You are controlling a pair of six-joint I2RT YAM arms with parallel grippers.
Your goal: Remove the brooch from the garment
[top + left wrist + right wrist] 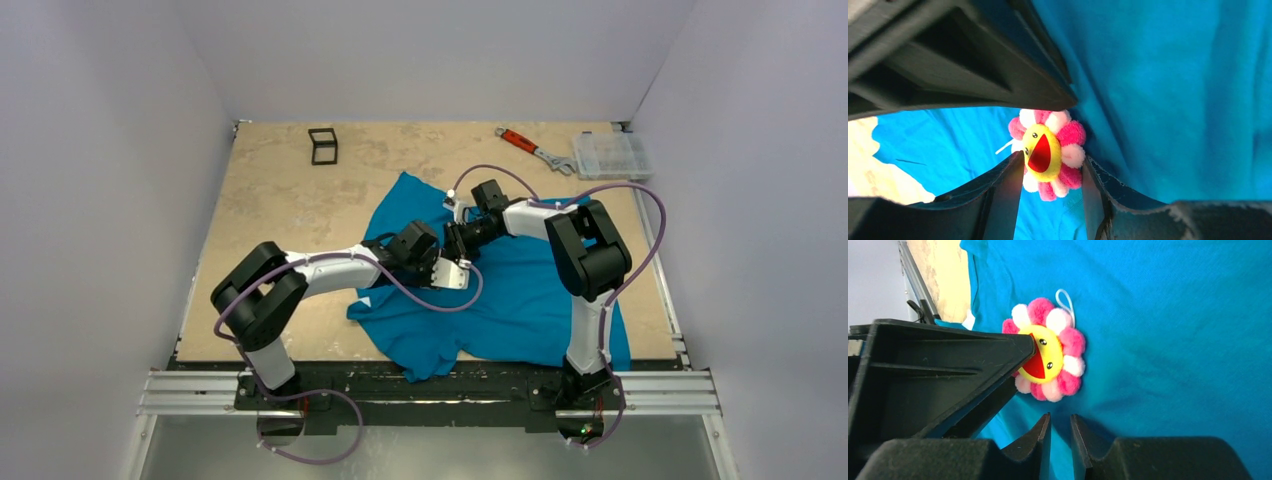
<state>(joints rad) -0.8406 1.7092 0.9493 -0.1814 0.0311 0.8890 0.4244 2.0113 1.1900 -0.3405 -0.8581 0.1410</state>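
Observation:
The brooch (1048, 150), a plush flower with pink and white petals round a yellow face, lies on the teal garment (1173, 100). My left gripper (1053, 157) has a finger against each side of the brooch and is closing on it. In the right wrist view the brooch (1050, 357) is partly covered by a left finger (948, 365). My right gripper (1060, 416) is empty and slightly open just beside the brooch. From above, the left gripper (447, 262) and right gripper (458, 240) meet over the garment (520, 300) and hide the brooch.
A red-handled wrench (530, 148) and a clear plastic box (611, 155) lie at the table's back right. A small black frame (323, 146) stands at the back left. Bare tabletop (290, 200) lies left of the shirt. Walls enclose three sides.

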